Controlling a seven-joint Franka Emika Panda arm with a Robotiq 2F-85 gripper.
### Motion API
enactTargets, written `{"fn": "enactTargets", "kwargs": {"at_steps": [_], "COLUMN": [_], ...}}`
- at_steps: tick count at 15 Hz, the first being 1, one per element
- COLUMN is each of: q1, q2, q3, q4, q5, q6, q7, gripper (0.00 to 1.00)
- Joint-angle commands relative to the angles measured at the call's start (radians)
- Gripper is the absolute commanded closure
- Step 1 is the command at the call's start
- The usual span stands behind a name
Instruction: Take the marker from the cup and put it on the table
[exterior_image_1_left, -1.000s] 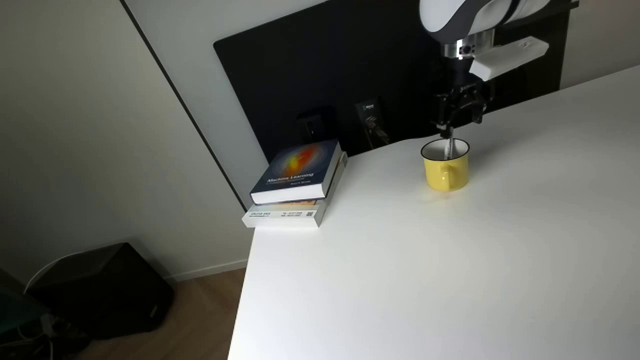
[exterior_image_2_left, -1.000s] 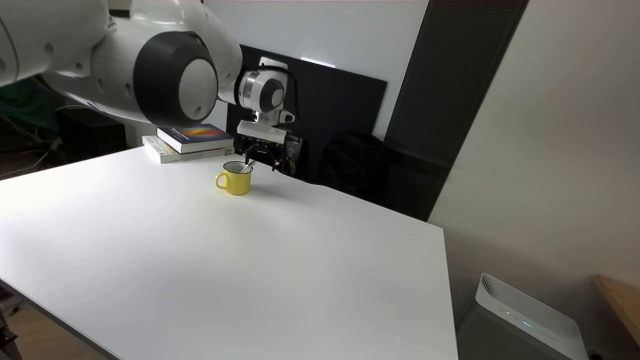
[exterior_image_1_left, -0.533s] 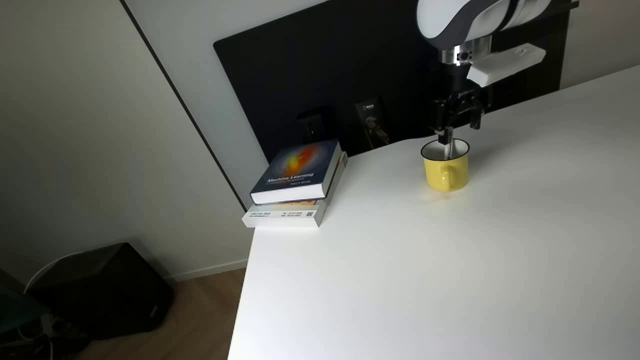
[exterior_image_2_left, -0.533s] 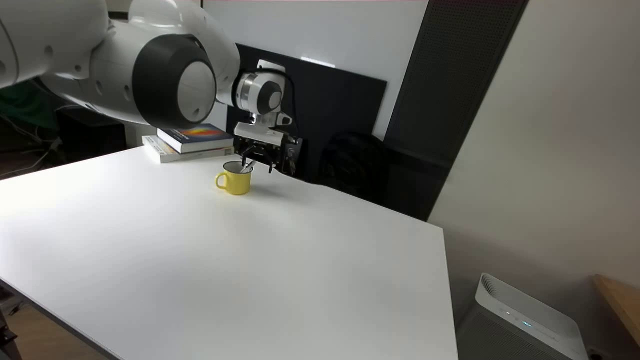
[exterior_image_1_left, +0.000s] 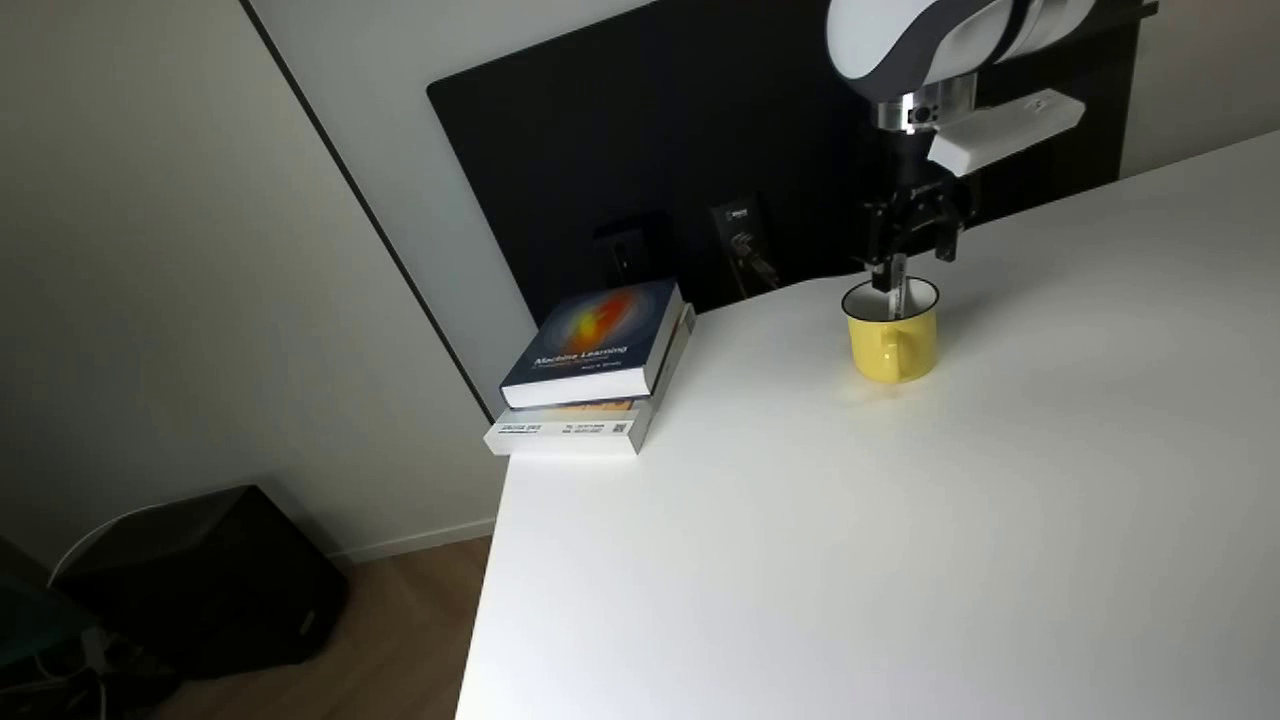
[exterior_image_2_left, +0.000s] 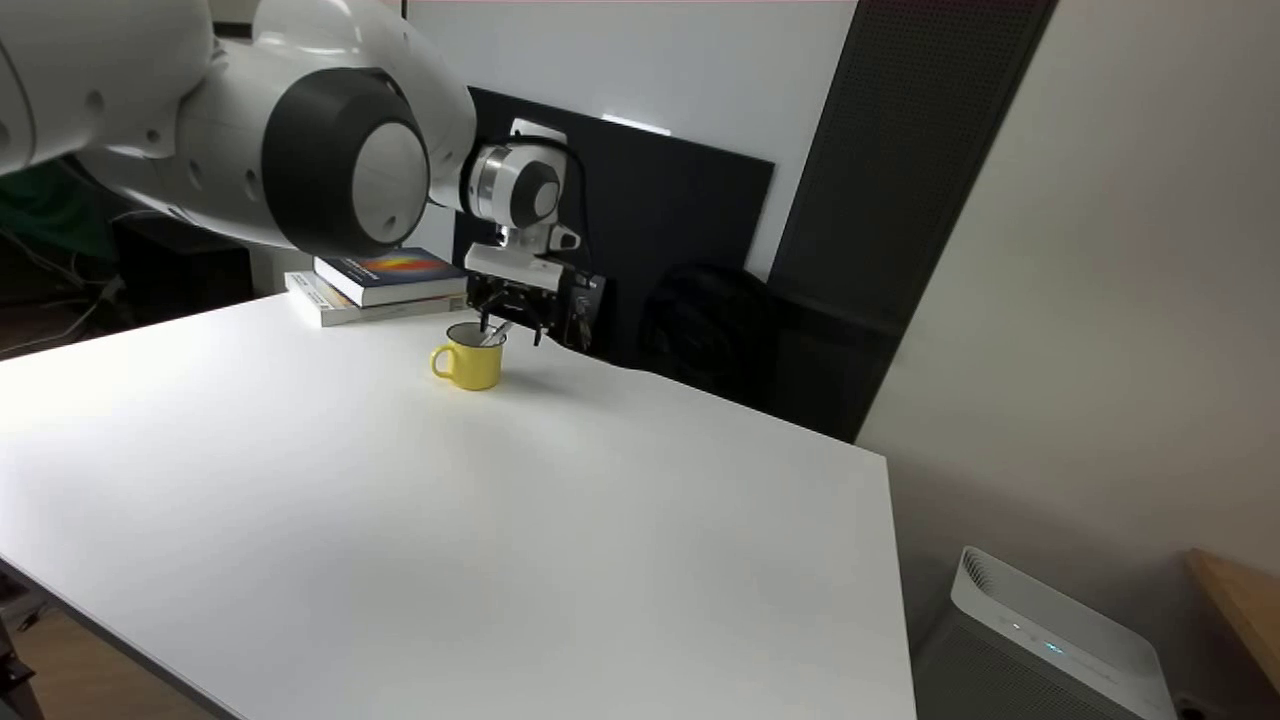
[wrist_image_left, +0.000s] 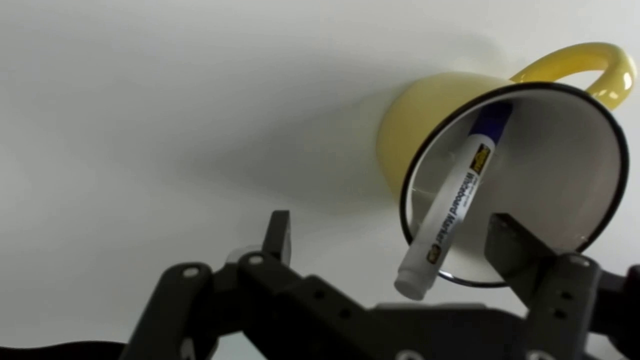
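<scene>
The marker (wrist_image_left: 452, 205) is leaning in the cup (wrist_image_left: 545, 170), the wrist view showing its blue lower end, which both exterior views are hiding. The gripper (wrist_image_left: 392, 225) is holding its fingers (wrist_image_left: 517, 250) well apart. Both exterior views are showing books (exterior_image_1_left: 590, 345) left of the cup.

In both exterior views the yellow mug (exterior_image_1_left: 893, 352) hides the lower end of the marker (exterior_image_1_left: 898, 297), whose print looks too small for me to read there. From above, in the wrist view, a finger (wrist_image_left: 515, 247) of the gripper (wrist_image_left: 392, 220) covers part of the mug's black rim. In an exterior view, the white table (exterior_image_2_left: 600, 550) and robot arm (exterior_image_2_left: 220, 150) run past the edges, and a pale vented appliance (exterior_image_2_left: 1060, 622) is cut off below. The small line under the title on the blue book (exterior_image_1_left: 600, 325) blurs
</scene>
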Motion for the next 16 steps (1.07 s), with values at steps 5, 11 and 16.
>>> {"fn": "enactTargets", "kwargs": {"at_steps": [5,11,16], "q1": [0.005,0.009,0.014], "q2": [-0.002,0.001,0.001], "q3": [-0.005,-0.009,-0.010], "q4": [0.048,0.053,0.053], "q5": [0.000,-0.003,-0.003], "q6": [-0.024,-0.021,-0.022], "q7": [0.029,0.032,0.033], "gripper": [0.00,0.49,0.82]}}
